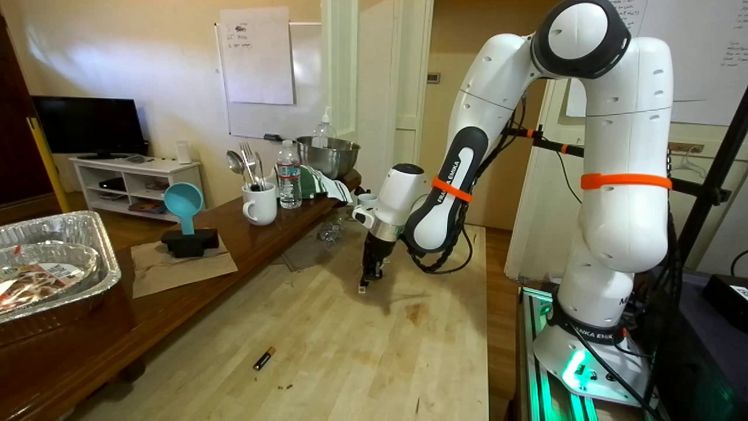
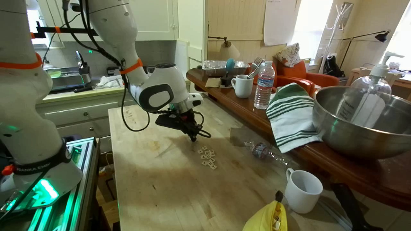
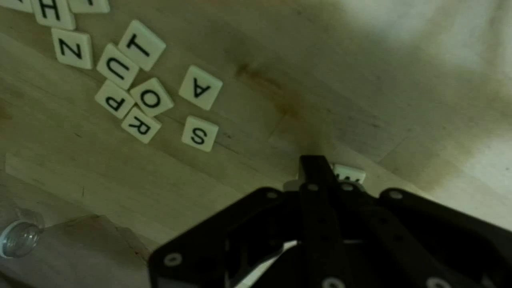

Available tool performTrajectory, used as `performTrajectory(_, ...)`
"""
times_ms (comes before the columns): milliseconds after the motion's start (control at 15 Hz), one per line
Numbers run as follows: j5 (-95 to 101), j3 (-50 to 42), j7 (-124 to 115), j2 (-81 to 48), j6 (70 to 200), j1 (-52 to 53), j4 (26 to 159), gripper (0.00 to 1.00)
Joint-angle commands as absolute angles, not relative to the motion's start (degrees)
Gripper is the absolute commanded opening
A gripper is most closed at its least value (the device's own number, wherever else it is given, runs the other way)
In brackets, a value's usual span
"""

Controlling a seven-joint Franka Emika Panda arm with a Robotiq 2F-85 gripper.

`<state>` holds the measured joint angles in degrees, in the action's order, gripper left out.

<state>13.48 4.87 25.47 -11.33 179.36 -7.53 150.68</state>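
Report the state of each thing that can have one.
Gripper, seemingly shut, any grip unclear
Letter tiles, face up
Lower bottle, on its side
Upper bottle, upright, capped
Yellow pouch, partly open
Lower mug, upright
Upper mug, upright, holding cutlery
Battery, on its side
Towel, draped
Television, screen dark
Base light, lit green

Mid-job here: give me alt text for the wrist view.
A black gripper juts in from the bottom edge, partly hiding one lettered tile. More tiles, including S and A, lie face up on the wooden surface toward the upper left.
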Motion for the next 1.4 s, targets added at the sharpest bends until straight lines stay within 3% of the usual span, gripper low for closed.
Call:
performTrajectory(0,12.4,6.1,25.4,-11.2,177.8,-8.3,151.4,0.00)
performTrajectory(1333,13.3,4.6,24.9,-6.4,177.7,-9.0,152.4,0.00)
